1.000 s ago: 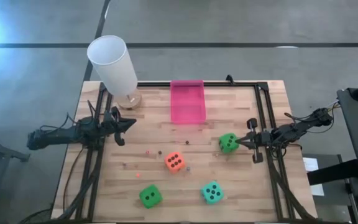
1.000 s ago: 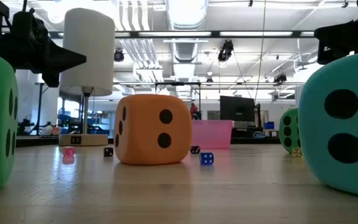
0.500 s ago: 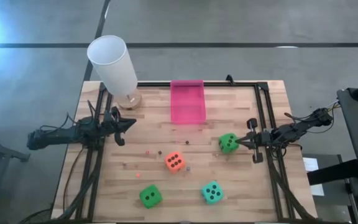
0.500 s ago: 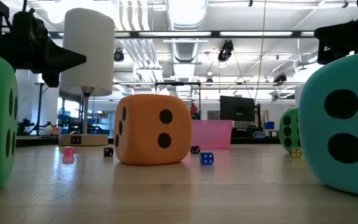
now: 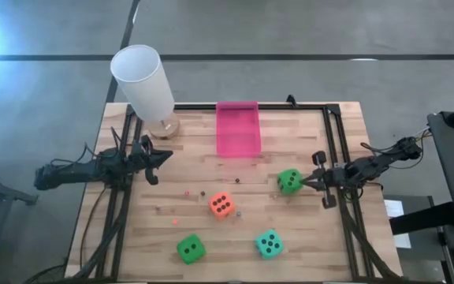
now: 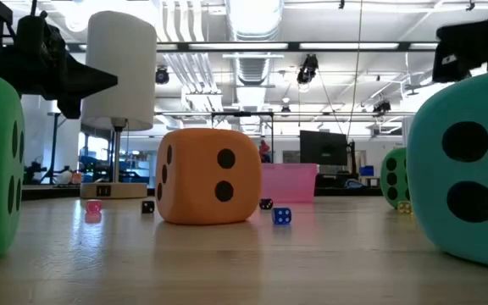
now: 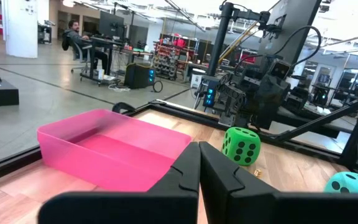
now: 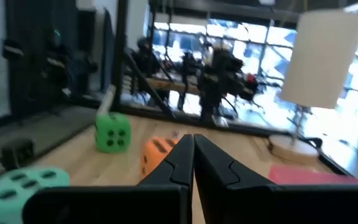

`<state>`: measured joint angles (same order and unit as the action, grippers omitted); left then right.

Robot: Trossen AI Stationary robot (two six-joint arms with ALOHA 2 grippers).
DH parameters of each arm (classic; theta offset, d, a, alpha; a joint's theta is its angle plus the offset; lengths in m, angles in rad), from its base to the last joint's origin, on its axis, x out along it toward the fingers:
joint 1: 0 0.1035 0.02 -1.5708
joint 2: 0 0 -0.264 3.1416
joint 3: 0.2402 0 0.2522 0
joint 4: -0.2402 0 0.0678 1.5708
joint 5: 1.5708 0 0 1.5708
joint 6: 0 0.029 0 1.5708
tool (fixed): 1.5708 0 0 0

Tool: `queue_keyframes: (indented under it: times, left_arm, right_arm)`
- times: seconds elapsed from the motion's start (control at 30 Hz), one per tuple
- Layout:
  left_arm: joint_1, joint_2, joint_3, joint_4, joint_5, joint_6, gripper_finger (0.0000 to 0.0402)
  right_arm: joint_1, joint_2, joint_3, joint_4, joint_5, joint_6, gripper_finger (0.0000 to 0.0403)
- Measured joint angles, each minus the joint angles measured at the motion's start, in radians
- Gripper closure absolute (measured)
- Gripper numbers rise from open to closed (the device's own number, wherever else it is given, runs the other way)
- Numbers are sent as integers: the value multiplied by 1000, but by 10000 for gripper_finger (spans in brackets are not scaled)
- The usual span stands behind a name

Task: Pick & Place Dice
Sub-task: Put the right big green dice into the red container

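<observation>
Right gripper (image 5: pixel 306 181): fingers pressed together, empty, tip just beside the green die (image 5: pixel 289 181) at the right side of the table (image 5: pixel 306 237); whether it touches the die cannot be told.
Left gripper (image 5: pixel 166 156): fingers together, empty, waiting over the left part of the table, near the lamp base and well apart from every die.

Dice, four large:
- green die, right of centre, in front of the pink bin (image 5: pixel 237 128), near the bin's right corner.
- orange-red die (image 5: pixel 221 204): near the table's middle, six pips up in the high view; in the low view it stands centre with two pips on its facing side.
- second green die (image 5: pixel 190 248): near the front edge, left of centre.
- teal die (image 5: pixel 269 244): near the front edge, right of centre, between the second green die and the right rail.

Other items:
- pink bin, open-topped, at the back centre of the table.
- white lamp (image 5: pixel 144 83) on a round base, back left corner.
- several tiny dice (image 6: pixel 282 216) scattered on the wood around the orange-red die.
- person seated at a desk far off in the room, seen in the left wrist view (image 7: pixel 79 43).
</observation>
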<state>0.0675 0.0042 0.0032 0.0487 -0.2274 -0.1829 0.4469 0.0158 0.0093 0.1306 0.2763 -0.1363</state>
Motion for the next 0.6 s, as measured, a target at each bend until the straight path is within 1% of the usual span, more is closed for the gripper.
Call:
queue_keyframes:
  times: [0.13,0.43,0.6]
  left_arm:
    - [0,0,0,0,0,0,396]
    - [0,0,0,0,0,0,396]
    - [0,0,0,0,0,0,395]
  right_arm:
    - [0,0,0,107,-51,-30,394]
    - [0,0,0,342,-53,-166,394]
    - [0,0,0,420,-52,-264,394]
